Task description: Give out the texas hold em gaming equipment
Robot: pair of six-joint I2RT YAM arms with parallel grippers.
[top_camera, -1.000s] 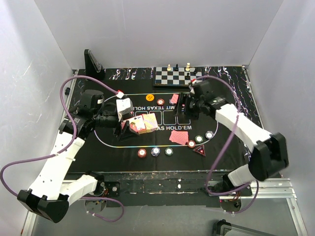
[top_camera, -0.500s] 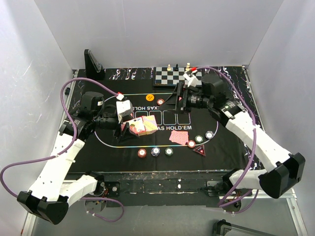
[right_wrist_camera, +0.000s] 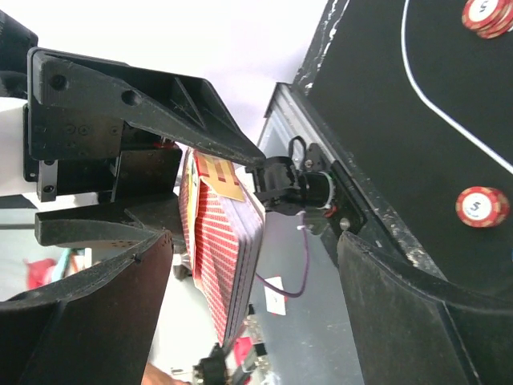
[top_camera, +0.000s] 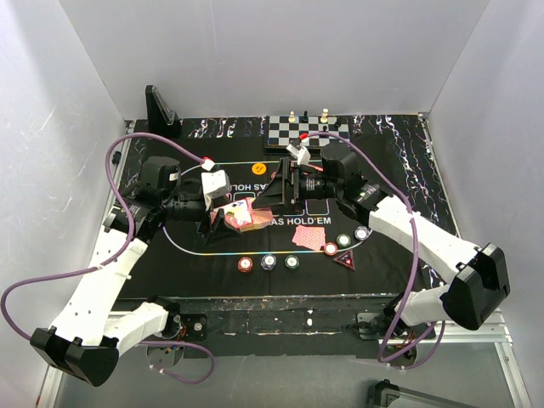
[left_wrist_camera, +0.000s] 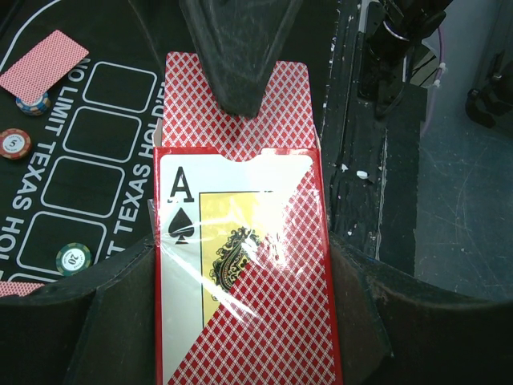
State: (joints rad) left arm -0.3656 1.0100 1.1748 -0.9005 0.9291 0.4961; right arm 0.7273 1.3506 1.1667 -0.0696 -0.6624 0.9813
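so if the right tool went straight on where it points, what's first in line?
The card deck held in the left tool. The right tool points at its exposed end, fingers open. Depth is unclear, but it looks close.

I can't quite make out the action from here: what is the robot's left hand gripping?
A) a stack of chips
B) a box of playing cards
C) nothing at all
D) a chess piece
B: in the left wrist view, the left hand clamps a box of playing cards from both sides. The box has a red pattern and an ace of spades printed on it.
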